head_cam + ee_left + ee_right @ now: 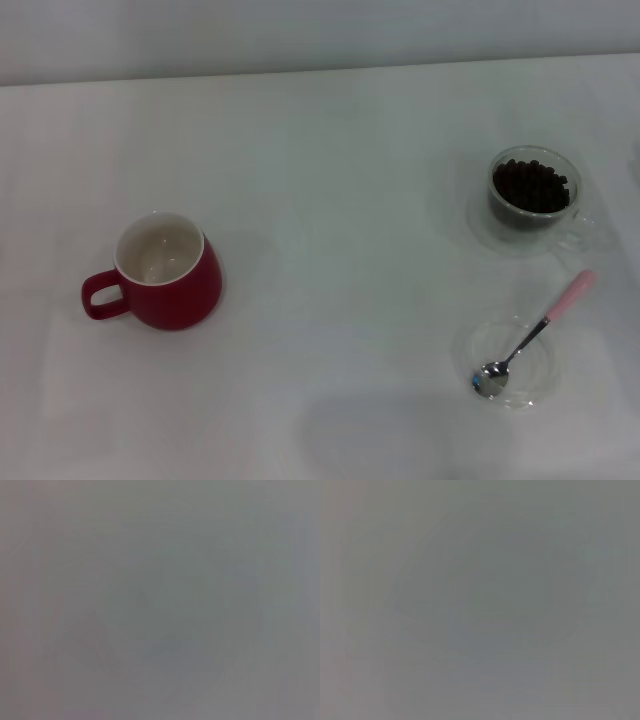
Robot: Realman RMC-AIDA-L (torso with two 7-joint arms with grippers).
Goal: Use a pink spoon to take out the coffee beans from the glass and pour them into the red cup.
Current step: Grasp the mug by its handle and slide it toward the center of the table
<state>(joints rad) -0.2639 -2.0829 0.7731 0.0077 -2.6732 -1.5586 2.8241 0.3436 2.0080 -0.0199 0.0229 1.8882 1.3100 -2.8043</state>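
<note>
From my head camera I look down on a plain white table (330, 150) that fills nearly the whole scene, with a pale wall running along its far edge. Toward my left side stands the red cup (166, 271), a rounded deep red mug sitting upright, its white inside bare and its loop handle pointing out to my left. A wide stretch of bare tabletop separates it from everything else. Far over on my right, toward the back, stands the glass (533, 190), small, clear and thick-walled, upright on what looks like a faint clear saucer, though I cannot make that out for certain. The coffee beans (531, 185) fill the glass as a dark brown, nearly black heap that reaches close to the rim. Nearer to me, and just in front of the glass, sits a flat clear shallow dish (512, 362). The pink spoon (534, 333) lies tilted across it: its shiny metal bowl rests inside the dish on the side nearer me, and its thin neck rises over the rim, so the pale pink handle points away and to my right, ending near the glass without touching it. Neither of my arms appears in this view, and both wrist cameras show only a flat, featureless grey, so my left and right jaws are out of sight and I cannot tell whether they are open or closed.
</note>
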